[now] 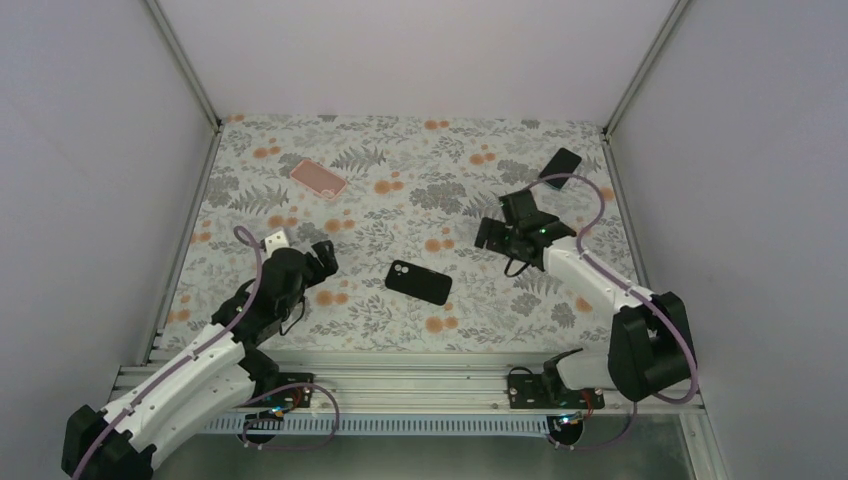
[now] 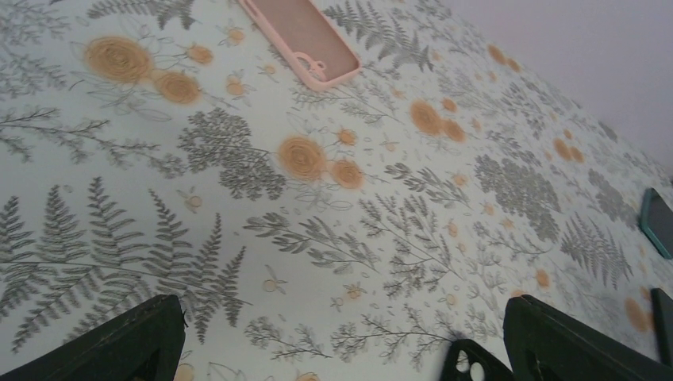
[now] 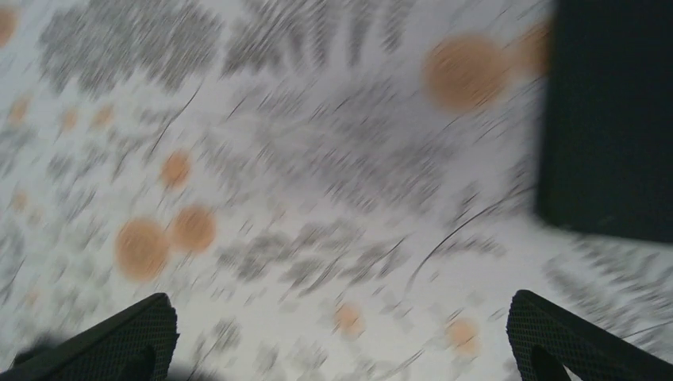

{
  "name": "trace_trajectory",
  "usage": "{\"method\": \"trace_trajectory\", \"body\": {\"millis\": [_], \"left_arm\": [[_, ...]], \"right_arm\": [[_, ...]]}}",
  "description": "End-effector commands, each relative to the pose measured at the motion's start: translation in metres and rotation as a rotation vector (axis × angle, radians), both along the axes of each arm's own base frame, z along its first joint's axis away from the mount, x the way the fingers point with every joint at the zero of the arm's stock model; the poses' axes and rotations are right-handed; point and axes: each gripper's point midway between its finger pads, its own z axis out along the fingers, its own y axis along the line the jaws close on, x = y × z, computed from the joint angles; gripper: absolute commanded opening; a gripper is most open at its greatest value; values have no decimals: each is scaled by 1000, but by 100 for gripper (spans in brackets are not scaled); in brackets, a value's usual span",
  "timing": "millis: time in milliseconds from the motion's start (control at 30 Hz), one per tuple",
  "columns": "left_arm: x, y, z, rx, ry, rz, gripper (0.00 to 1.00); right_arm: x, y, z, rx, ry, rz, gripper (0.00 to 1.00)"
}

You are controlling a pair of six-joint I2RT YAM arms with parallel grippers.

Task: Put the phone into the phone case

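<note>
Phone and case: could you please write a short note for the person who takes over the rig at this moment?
Left hand: open, empty, on the near left side.
Right hand: open, empty, on the right side, farther out.
Pink case: far left, hollow side up, empty.
Black case: flat in the middle, camera holes up, neither hand touching it.
A dark teal-edged item lies far right; phone or case, I cannot tell.
Done: nothing yet. Left: grasp the phone, press it into the case.

Case (image 1: 318, 178) far left, phone (image 1: 560, 165) far right
</note>
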Motion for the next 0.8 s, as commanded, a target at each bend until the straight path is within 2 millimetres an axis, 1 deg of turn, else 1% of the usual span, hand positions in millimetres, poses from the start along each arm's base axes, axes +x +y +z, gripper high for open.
{"method": "trace_trajectory", "body": {"millis": [0,100,200,367,467,500,533,667,767], "left_arm": [[-3,7,-12,-17,36,0,100],[-3,11,-11,-6,38,8,100],[-2,15,-8,11,35,11,100],[-1,15,-6,18,30,4,100],[-1,14,-7,19,31,-1,100],[0,14,-7,18,30,1,100],[0,14,-7,16,29,-1,100],[2,11,-9,18,33,-12,100],[2,10,-12,23,44,-16,100]], "right_arm": [[33,-51,8,-137,-49,-102,99],[47,-79,-1,-187,-36,-169,99],[58,-105,-17,-214,-4,-234,99],[69,-136,-41,-203,50,-298,99],[75,-145,-46,-181,58,-317,99],[75,-146,-58,-179,83,-316,99],[75,-147,-63,-176,96,-319,99],[80,-152,-81,-187,142,-315,99],[81,-150,-90,-188,171,-291,99]]}}
